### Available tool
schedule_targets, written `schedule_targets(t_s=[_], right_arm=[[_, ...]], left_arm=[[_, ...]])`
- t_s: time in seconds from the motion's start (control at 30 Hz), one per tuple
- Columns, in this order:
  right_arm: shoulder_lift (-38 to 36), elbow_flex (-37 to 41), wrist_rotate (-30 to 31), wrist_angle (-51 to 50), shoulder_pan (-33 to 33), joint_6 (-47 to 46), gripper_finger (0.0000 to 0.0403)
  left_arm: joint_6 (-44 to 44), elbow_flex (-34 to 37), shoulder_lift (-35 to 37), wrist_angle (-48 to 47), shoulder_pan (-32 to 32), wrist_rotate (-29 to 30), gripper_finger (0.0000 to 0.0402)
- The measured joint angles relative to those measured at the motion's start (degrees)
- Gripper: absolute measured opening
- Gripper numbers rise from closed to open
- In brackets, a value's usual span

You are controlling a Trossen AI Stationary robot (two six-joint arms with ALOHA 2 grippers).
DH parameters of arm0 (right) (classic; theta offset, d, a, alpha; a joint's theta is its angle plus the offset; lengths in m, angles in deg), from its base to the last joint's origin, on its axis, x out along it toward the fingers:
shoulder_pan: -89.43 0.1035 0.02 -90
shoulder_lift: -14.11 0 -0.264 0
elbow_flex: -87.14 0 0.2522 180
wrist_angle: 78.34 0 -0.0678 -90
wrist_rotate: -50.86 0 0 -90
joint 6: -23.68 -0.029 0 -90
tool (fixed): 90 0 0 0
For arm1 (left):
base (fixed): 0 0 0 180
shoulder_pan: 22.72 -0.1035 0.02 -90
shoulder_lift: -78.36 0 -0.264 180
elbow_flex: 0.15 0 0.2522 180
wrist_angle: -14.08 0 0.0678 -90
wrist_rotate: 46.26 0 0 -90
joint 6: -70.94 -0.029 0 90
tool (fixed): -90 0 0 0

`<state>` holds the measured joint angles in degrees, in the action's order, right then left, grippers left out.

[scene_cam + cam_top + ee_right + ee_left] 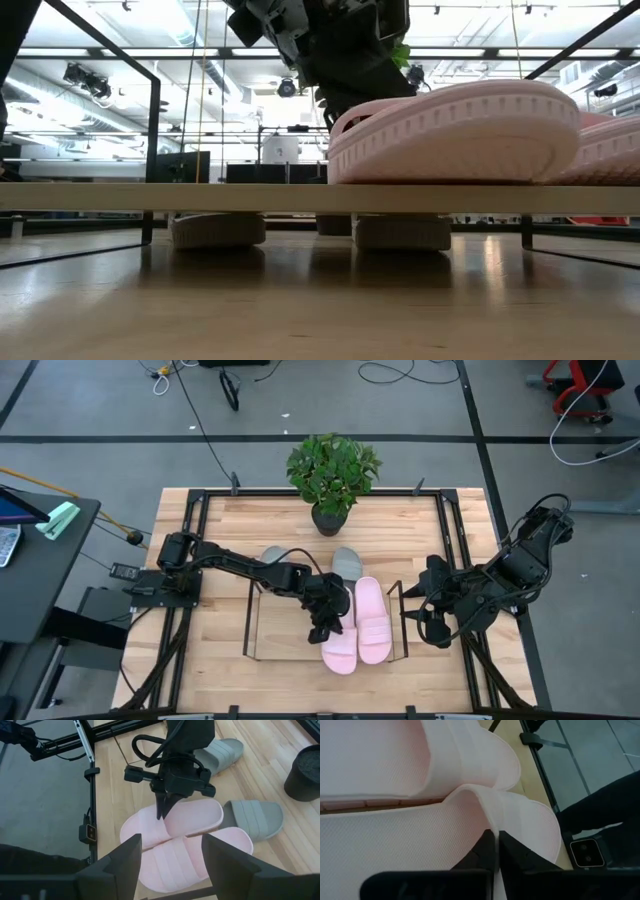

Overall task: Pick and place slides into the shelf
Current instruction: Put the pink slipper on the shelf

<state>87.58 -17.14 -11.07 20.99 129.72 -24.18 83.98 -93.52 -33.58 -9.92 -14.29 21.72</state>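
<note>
Two pale pink slides [340,648] [373,618] lie side by side, soles down, on the light wood board of the wire-frame shelf [262,622]. Two grey slides [273,555] [347,563] lie on the table just behind the shelf. In the low view they show under the board [215,230] [400,232]. My left gripper [322,628] stands over the left pink slide [150,832] and is shut on its strap. My right gripper [170,865] is open and empty, just beyond the shelf's right end [420,615]. My left gripper pinches the edge of the left pink slide's wide strap [492,822] between its two fingers. One finger [482,851] is on the footbed side and the other [515,852] is on the strap's outer face. The fingers come from above, pointing down. The slide's sole [450,170] lies flat on the shelf board.
A potted plant [332,475] stands at the table's far middle, close behind the grey slides. The shelf's thin black wire posts [404,622] rise at its ends. The left half of the shelf board [280,630] is bare. A black frame [190,550] runs around the table.
</note>
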Motion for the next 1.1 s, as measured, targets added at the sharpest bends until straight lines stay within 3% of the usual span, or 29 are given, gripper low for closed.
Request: schedule_targets(t_s=[0.57,1.1], right_arm=[[0.00,0.00,0.00,0.00,0.00,-0.02,0.0213],[0.00,0.00,-0.02,0.00,0.00,-0.04,0.0213]], left_arm=[[-0.18,0.00,0.00,-0.83,-0.57,1.40,0.0009],[0.24,0.00,0.00,-1.04,-0.95,1.16,0.0111]])
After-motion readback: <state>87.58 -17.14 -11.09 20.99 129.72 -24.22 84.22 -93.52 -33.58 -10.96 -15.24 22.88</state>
